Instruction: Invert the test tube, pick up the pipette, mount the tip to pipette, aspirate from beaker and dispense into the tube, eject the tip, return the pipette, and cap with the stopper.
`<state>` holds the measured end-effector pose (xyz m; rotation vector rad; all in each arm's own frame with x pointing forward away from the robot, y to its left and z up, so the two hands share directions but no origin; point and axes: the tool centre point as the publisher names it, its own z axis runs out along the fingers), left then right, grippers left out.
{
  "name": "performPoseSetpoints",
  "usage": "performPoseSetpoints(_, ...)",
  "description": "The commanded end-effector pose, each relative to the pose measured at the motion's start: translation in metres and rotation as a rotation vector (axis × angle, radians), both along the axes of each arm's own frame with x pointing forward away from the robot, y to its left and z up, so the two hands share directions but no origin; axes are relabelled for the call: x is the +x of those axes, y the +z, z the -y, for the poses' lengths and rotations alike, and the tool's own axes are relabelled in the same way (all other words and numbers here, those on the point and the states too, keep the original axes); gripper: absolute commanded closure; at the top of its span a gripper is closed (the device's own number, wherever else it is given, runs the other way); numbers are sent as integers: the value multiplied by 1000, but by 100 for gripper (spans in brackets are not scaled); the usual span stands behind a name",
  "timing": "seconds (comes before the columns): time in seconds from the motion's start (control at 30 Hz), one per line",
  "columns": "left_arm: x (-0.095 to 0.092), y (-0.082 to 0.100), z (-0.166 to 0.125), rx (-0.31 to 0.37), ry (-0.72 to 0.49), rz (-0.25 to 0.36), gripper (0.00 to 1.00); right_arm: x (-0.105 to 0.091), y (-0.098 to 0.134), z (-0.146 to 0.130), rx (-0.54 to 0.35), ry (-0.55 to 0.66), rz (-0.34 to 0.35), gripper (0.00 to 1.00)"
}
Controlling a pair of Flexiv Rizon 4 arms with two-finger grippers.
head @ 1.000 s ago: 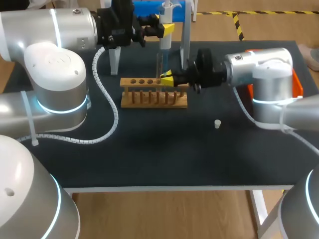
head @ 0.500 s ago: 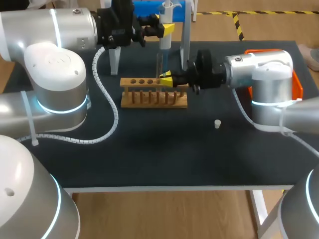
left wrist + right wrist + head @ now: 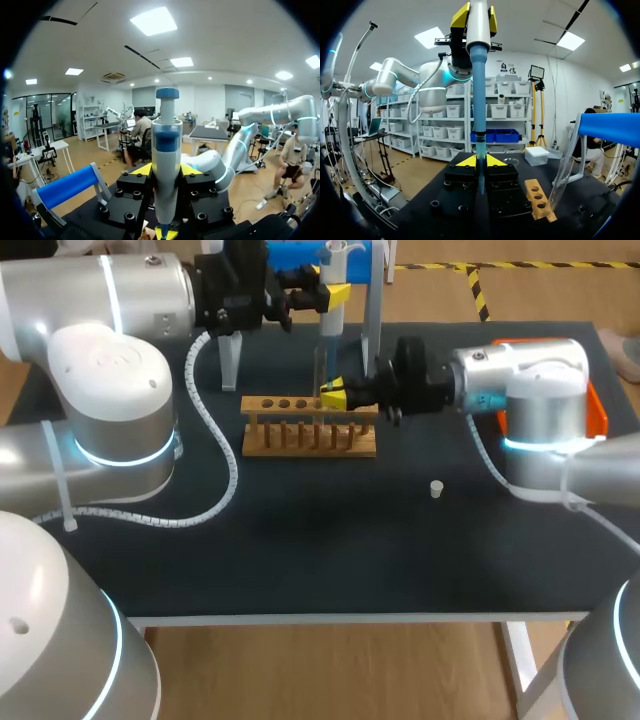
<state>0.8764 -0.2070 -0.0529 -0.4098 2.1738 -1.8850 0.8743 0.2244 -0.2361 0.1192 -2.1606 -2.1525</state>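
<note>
**Current state: mounting the tip on the pipette**

1. The left hand (image 3: 333, 295) is closed on the upper body of the pipette (image 3: 330, 328), one finger on each side. It holds the pipette upright at the far side of the surface (image 3: 300, 550). An upright pipette lets liquid drop straight down and leaves the plunger on top free.

2. The right hand (image 3: 335, 396) comes in from the side. Its fingers are nearly together and clamp the thin tip at the pipette's lower end. The grip is on the tip, not on the glass.

3. In the right wrist view, the pipette's lower end lines up with the gap between the right fingers and appears to run into the tip held there. Whether liquid is in the tube cannot be determined.

4. The tube stands in a hole of the rack (image 3: 310, 435), near its right end. No hand holds it.

5. The stopper (image 3: 436, 488) lies alone on the surface, well apart from the rack and toward the right arm. It has not yet been fitted.

6. Judgement: aspirating, dispensing, tip ejection, pipette return and capping remain. Any sideways drift of either arm risks pushing the tip out of line with the pipette.
</note>
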Motion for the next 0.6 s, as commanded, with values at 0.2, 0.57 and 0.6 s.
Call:
performPoseSetpoints(0.2,-1,-7,0,0,0,-2,100,1,16,1,-3,-4,12,100)
performPoseSetpoints(0.57,-1,-7,0,0,0,-2,100,-5,2,3,-33,-1,24,0)
performPoseSetpoints(0.6,-1,-7,0,0,0,-2,100,-5,0,4,-39,2,28,0)
